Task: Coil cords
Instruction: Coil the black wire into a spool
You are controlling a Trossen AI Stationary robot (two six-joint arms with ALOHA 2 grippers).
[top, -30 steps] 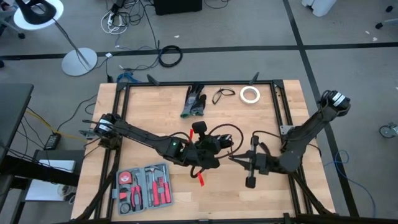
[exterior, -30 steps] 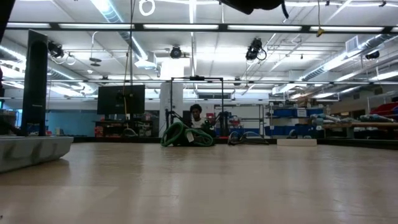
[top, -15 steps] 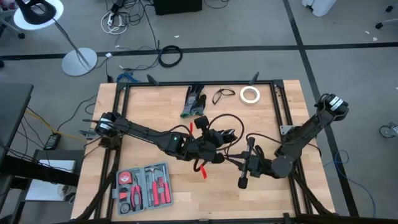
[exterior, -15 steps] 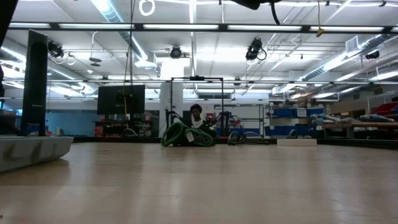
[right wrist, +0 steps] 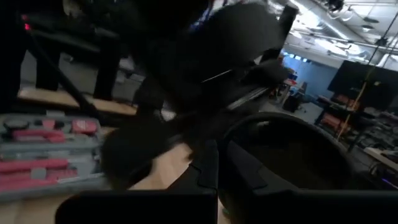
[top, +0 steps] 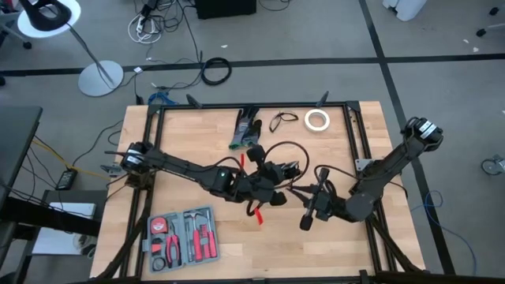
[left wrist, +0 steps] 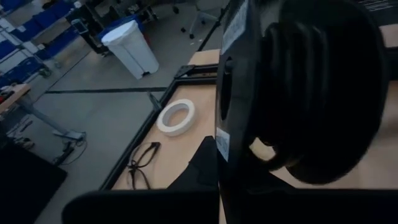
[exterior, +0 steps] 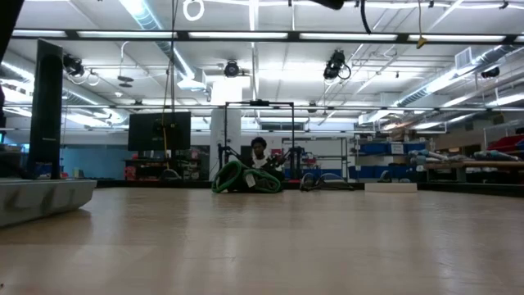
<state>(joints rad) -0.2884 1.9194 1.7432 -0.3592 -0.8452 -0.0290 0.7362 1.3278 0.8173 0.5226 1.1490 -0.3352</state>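
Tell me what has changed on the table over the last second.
The left gripper, shut on nothing, shifted toward the table's far side, and the arm's own cable loop rose behind it. The right gripper, also shut, swung nearer the left arm. The tool case, tape roll, glasses and gloves stayed put.

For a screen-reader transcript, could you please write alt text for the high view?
Seen from above, the left gripper and right gripper, both shut, meet mid-table beside the left arm's own looping black cable. Gloves, glasses and a white tape roll lie at the far edge, a tool kit at the near-left.
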